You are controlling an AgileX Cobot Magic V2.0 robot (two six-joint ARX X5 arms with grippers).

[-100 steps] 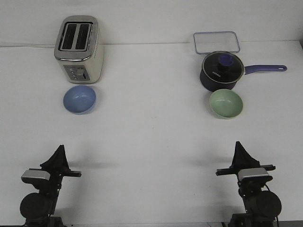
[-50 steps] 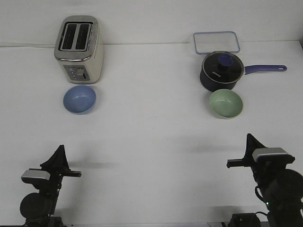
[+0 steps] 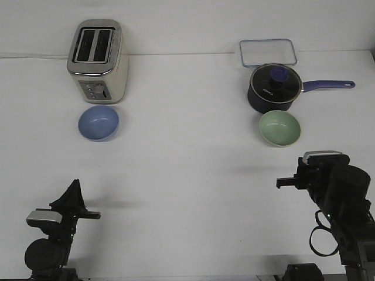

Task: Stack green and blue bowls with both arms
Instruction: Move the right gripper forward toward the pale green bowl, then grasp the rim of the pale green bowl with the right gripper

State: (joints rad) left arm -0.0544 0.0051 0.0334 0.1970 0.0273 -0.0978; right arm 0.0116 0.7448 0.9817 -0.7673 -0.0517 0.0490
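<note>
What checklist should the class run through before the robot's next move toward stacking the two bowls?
1. Green bowl upright, empty, uncovered: ok.
2. Blue bowl upright, empty: ok.
3. Room around green bowl: not ok, the saucepan sits right behind it.
4. Room around blue bowl: not ok, the toaster stands just behind it.
5. Right hand open for grasping: cannot tell, fingers hidden from front.
6. Left hand open: not ok, it is shut; it is far from the blue bowl.
</note>
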